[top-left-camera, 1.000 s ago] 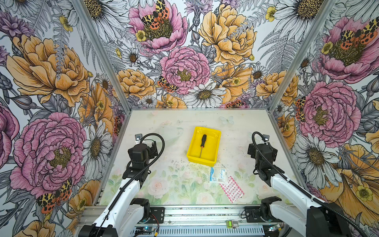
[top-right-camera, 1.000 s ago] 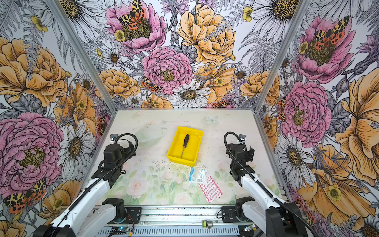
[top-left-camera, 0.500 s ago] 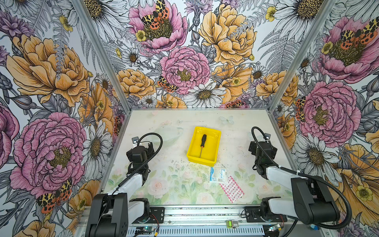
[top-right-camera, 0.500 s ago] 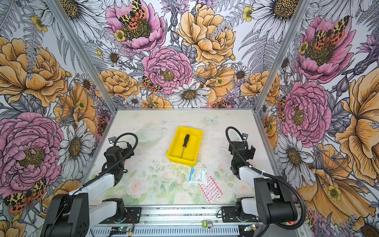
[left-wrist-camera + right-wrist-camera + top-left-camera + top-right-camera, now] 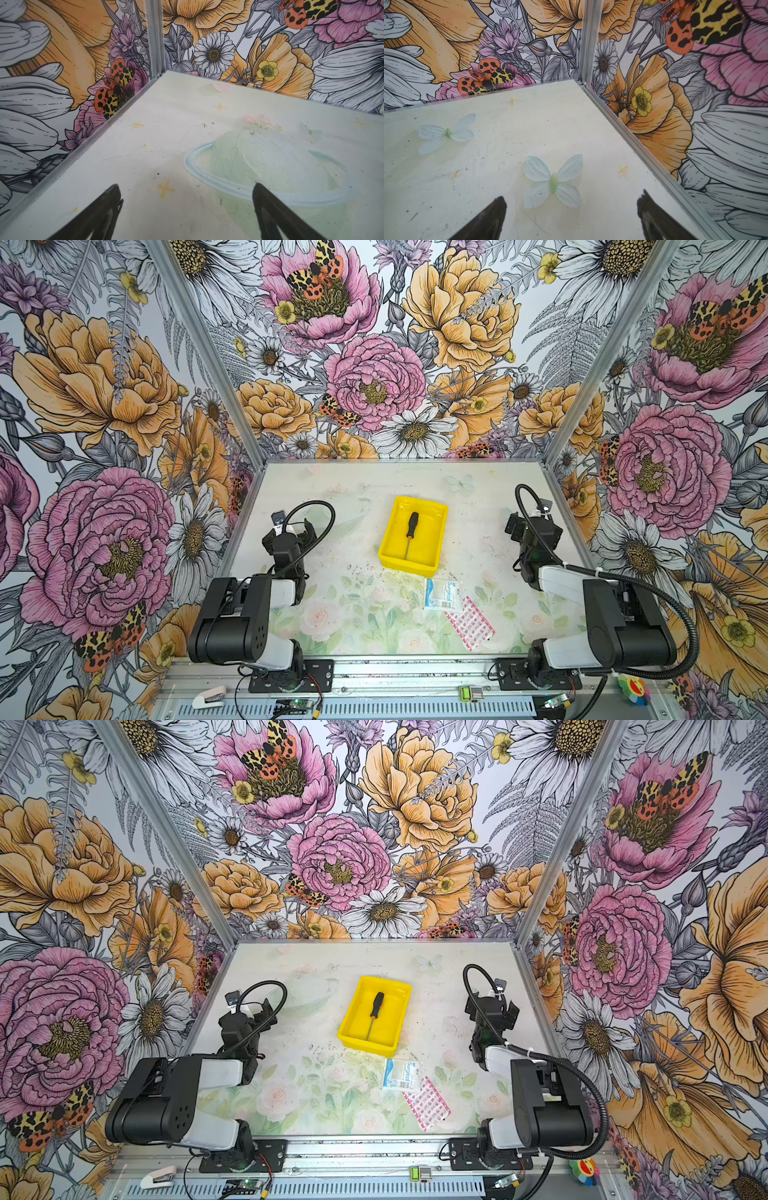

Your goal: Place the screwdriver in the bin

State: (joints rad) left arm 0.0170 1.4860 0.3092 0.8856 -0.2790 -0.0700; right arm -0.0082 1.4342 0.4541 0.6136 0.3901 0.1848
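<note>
The slim black-handled, orange-banded screwdriver lies flat inside the shallow yellow plastic bin, task seemingly done, so left gripper and right gripper sit well apart, jaws wide, holding nothing.

Screwdriver lying inside yellow bin, white packet near the bin

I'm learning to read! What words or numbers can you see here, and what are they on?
"Surg…": blue letters on the white packet; the end of the word is too blurred to read.
The red-patterned packet: print too small to read.
The screwdriver and the bin: no writing visible.
</note>
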